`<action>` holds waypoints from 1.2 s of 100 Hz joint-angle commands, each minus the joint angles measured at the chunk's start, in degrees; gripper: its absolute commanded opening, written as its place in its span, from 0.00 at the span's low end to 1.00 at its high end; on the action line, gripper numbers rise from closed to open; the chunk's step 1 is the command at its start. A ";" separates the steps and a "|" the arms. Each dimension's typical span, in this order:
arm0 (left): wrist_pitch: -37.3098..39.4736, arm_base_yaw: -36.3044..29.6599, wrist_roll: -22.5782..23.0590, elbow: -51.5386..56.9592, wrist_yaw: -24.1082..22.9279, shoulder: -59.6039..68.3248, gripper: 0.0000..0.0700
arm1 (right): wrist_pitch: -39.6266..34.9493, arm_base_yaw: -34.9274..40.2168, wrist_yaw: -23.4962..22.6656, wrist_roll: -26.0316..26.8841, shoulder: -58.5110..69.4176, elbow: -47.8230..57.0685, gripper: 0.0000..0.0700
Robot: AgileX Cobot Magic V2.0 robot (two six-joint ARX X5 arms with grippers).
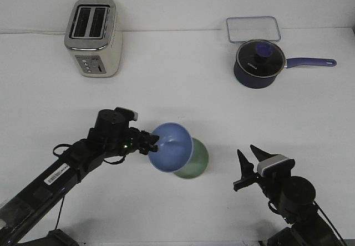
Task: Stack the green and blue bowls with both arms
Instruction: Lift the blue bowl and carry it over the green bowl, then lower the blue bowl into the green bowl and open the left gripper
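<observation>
The periwinkle blue bowl (171, 146) is tilted, its opening facing me, held at its left rim by my left gripper (151, 142), which is shut on it. It hangs just over and against the pale sage green bowl (197, 164), which sits on the white table, mostly hidden behind the blue one. My right gripper (250, 158) is open and empty, its pointed fingers up, to the right of the green bowl and apart from it.
A silver toaster (93, 37) stands at the back left. A dark navy saucepan (258, 63) with glass lid and a handle pointing right sits at the back right, with a clear rectangular container (253, 28) behind it.
</observation>
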 commanded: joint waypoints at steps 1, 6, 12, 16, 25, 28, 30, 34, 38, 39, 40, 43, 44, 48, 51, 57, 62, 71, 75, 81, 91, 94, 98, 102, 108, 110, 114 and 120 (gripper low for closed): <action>1.40 -1.73 -0.61 1.14 -0.72 1.77 0.02 | 0.48 0.42 -0.07 0.39 0.09 0.04 0.40; 2.03 -2.93 -0.61 1.14 -0.72 2.75 0.02 | 0.48 0.42 -0.07 0.39 0.09 0.04 0.40; 2.67 -4.22 -0.61 1.14 -0.77 4.02 0.02 | 0.48 0.42 -0.07 0.39 0.07 0.04 0.40; 2.95 -4.90 -0.61 1.14 -1.14 4.85 0.02 | 0.48 0.42 -0.07 0.37 0.09 0.04 0.40; 3.67 -6.21 -0.46 1.14 -3.21 6.73 0.02 | 0.48 0.42 -0.07 0.37 0.09 0.04 0.40; 3.93 -6.56 -0.26 1.14 -4.02 7.21 0.02 | 0.48 0.42 -0.07 0.37 0.09 0.04 0.40; 4.13 -6.80 -0.13 1.14 -4.50 7.56 0.02 | 0.48 0.42 -0.07 0.37 0.09 0.04 0.40; 4.83 -7.26 -0.11 1.14 -5.33 8.28 0.02 | 0.48 0.42 -0.07 0.37 0.09 0.04 0.40; 5.51 -7.63 -0.07 1.14 -5.51 8.83 0.02 | 0.48 0.42 -0.07 0.37 0.09 0.04 0.40; 5.68 -7.67 -0.09 1.14 -5.51 8.94 0.02 | 0.48 0.42 -0.07 0.37 0.09 0.04 0.40; 5.81 -7.76 -0.11 1.14 -5.51 9.07 0.02 | 0.48 0.42 -0.07 0.37 0.09 0.04 0.40; 6.38 -7.96 -0.11 1.14 -5.51 9.44 0.02 | 0.48 0.42 -0.07 0.37 0.09 0.04 0.40; 6.56 -8.02 -0.09 1.14 -5.51 9.55 0.02 | 0.48 0.42 -0.07 0.39 0.09 0.04 0.40; 7.04 -8.22 -0.09 1.14 -5.51 9.90 0.02 | 0.48 0.42 -0.07 0.37 0.09 0.04 0.40; 7.30 -8.31 -0.09 1.14 -5.51 10.10 0.02 | 0.48 0.42 -0.07 0.37 0.09 0.04 0.40; 7.50 -8.44 -0.09 1.14 -5.44 10.58 0.02 | 0.48 0.42 -0.07 0.39 0.09 0.04 0.40; 7.45 -8.57 0.04 1.14 -5.42 10.95 0.02 | 0.48 0.42 -0.07 0.39 0.09 0.04 0.40; 7.45 -8.57 0.37 1.14 -5.38 11.13 0.05 | 0.48 0.42 -0.07 0.37 0.09 0.04 0.40; 7.91 -8.57 0.48 1.14 -5.35 11.10 0.15 | 0.48 0.42 -0.07 0.37 0.09 0.04 0.40; 8.81 -8.57 0.44 1.16 -4.98 11.06 0.40 | 0.48 0.42 -0.07 0.37 0.09 0.04 0.40; 9.84 -7.74 0.35 1.20 -5.03 10.54 0.65 | 0.48 0.42 -0.04 0.37 0.09 0.04 0.40; 9.99 -7.17 0.44 1.20 -5.03 10.21 0.66 | 0.48 0.39 -0.02 0.37 0.09 0.04 0.40; 9.99 -6.27 0.70 1.20 -5.09 9.46 0.66 | 0.48 0.39 0.00 0.37 0.07 0.04 0.40; 9.97 -5.29 0.98 1.20 -5.35 8.50 0.66 | 0.48 0.39 0.04 0.37 0.07 0.04 0.40; 9.92 -3.50 1.88 1.20 -5.99 6.47 0.66 | 0.50 0.39 0.26 0.35 0.07 0.04 0.40; 9.90 -2.82 2.12 1.20 -6.56 5.64 0.66 | 0.50 0.39 0.42 0.33 0.07 0.04 0.40; 9.77 -1.33 2.84 1.20 -8.11 3.67 0.66 | 0.50 0.39 0.63 0.26 0.07 0.04 0.40; 9.57 1.07 4.13 1.20 -11.21 0.26 0.66 | 0.57 0.39 1.62 0.17 0.07 0.04 0.40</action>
